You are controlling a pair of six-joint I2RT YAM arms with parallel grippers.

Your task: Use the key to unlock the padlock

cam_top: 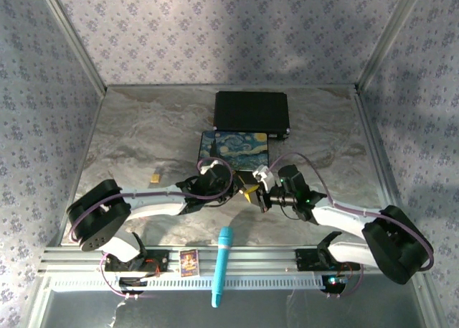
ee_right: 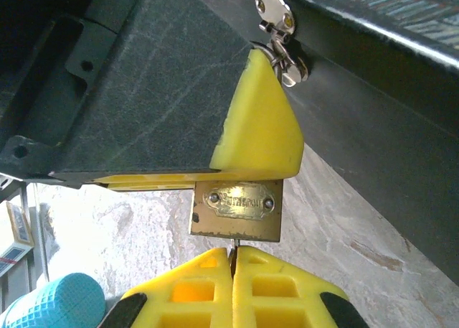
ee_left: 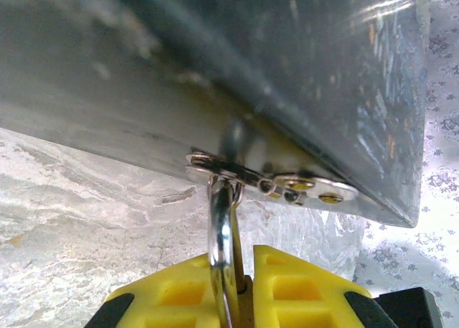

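The brass padlock (ee_right: pixel 237 209) hangs by its silvery shackle (ee_left: pixel 224 235) from the metal hasp (ee_left: pixel 272 181) on the front of the painted box (cam_top: pixel 233 150). My left gripper (ee_left: pixel 240 260) is shut on the padlock's body, with the shackle rising out between its yellow fingers (ee_right: pixel 258 127). My right gripper (ee_right: pixel 233 252) faces the padlock's underside and is shut on the key (ee_right: pixel 233 247). A thin silvery sliver of the key shows between the fingertips, its tip at the lock's bottom face. In the top view both grippers meet in front of the box, around the padlock (cam_top: pixel 251 194).
A black case (cam_top: pixel 251 111) lies behind the painted box. A small yellow block (cam_top: pixel 155 175) sits on the marble table to the left. A blue textured cylinder (cam_top: pixel 222 265) and a small card (cam_top: pixel 188 261) rest on the front rail between the arm bases.
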